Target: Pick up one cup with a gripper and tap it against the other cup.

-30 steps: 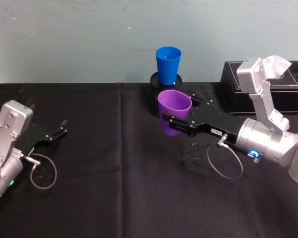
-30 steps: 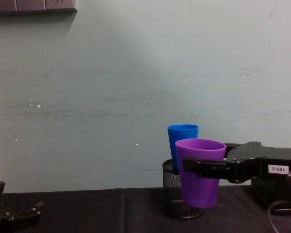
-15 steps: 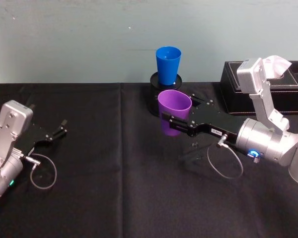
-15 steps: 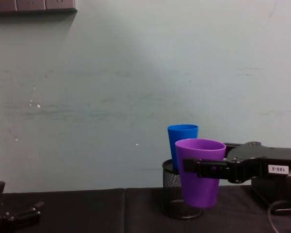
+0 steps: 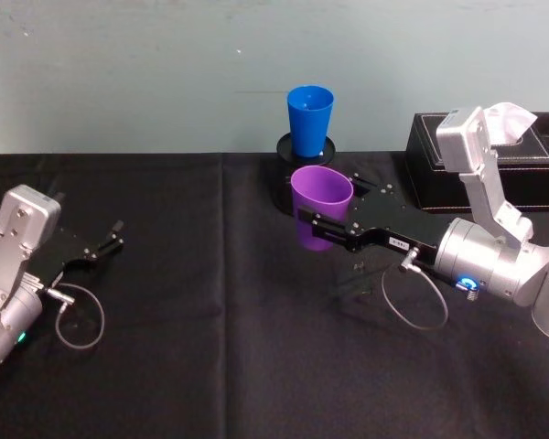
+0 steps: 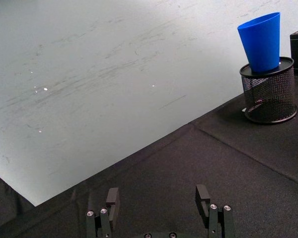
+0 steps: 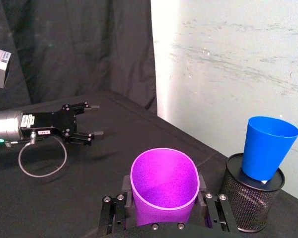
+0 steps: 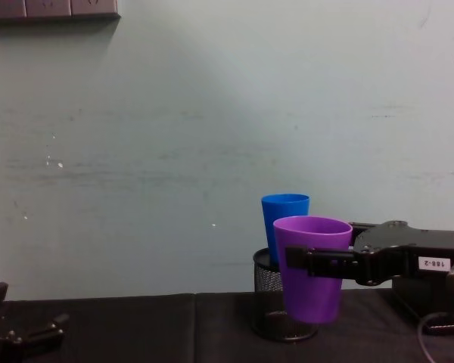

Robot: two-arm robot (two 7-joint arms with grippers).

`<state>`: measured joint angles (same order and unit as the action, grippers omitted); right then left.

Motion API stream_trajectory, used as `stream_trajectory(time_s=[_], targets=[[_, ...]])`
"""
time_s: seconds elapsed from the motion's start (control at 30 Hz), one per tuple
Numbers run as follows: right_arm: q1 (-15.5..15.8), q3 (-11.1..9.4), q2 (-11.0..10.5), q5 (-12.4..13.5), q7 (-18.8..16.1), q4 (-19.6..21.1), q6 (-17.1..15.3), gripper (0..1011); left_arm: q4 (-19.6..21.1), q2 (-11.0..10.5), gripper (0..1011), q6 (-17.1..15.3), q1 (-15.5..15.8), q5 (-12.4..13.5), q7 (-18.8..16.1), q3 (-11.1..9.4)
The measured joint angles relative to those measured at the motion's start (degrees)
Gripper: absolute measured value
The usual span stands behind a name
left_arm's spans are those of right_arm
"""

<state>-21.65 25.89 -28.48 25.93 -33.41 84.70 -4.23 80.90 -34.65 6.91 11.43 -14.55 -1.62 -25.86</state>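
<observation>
Gripping: right gripper (image 5: 317, 226) clamps the purple cup (image 5: 322, 197), which is smooth, tapered and upright, above the worktop (image 5: 210, 329).
Blue cup (image 5: 310, 117): on upturned mesh holder (image 5: 284, 194), just behind.
Left gripper (image 5: 115, 236): parked, fingers apart.
Change: none since a second ago.

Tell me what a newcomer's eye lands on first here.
The purple cup, clamped upright in the right gripper mid-table above the black cloth, draws the eye first. Just behind it, near the wall, the bright blue cup sits on an upturned black mesh pen holder, apart from the purple one. The left gripper rests open at the far left.
</observation>
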Motion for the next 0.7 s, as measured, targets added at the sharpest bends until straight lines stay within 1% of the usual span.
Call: stream_trajectory(time_s=[0.7], targets=[[0.0,0.0,0.0,0.0,0.0,0.0,0.0,718,0.0,0.0,1000,0.0,0.0,0.0,0.0,0.0]])
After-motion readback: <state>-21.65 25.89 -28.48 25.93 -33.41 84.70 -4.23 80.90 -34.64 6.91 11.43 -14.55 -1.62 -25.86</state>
